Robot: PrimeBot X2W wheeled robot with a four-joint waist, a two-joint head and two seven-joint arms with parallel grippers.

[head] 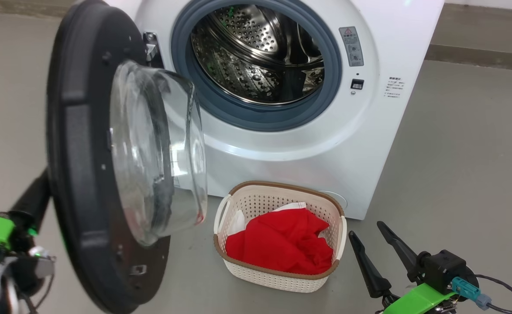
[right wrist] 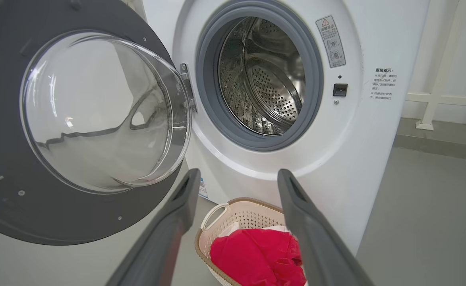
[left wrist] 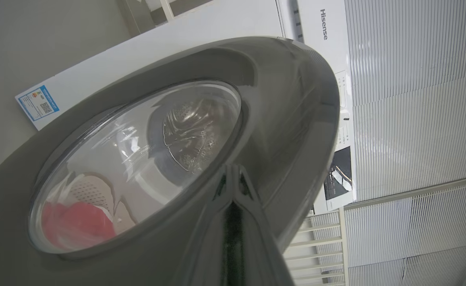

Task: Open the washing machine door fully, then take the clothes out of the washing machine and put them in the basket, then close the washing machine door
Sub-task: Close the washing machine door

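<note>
Our left end effector (left wrist: 233, 170) is pinched fully shut, its two fingers pressed into a single blade. The tips seem to touch the glossy outer face of the washing machine door (head: 81, 174), on the black rim just beside the glass bowl (left wrist: 137, 167). Our right end effector (head: 366, 230) stands wide with nothing between its fingers. It sits low at the near right, just beside the basket (head: 277, 281) but apart from it.

The door hangs open to the left of the washing machine (head: 282, 152), hinged at the left of the grey rubber ring (head: 256, 120). As far as we can see into it, the steel drum (head: 256, 48) looks empty. The clothes (head: 282, 246) lie heaped in the basket, which stands on the floor (head: 456, 174) just in front of the machine.

We judge that only the closing is left. The door is rigid and fairly heavy and swings on its hinge, so it needs a push, not a grasp. The best contact is flat on the rim, out toward the free edge where leverage is greatest. That gloss is slick, so closed tips may skate. We would keep off the bowl, the fragile part, and watch the basket under the door's sweep. The latch will probably want a firm last press.
</note>
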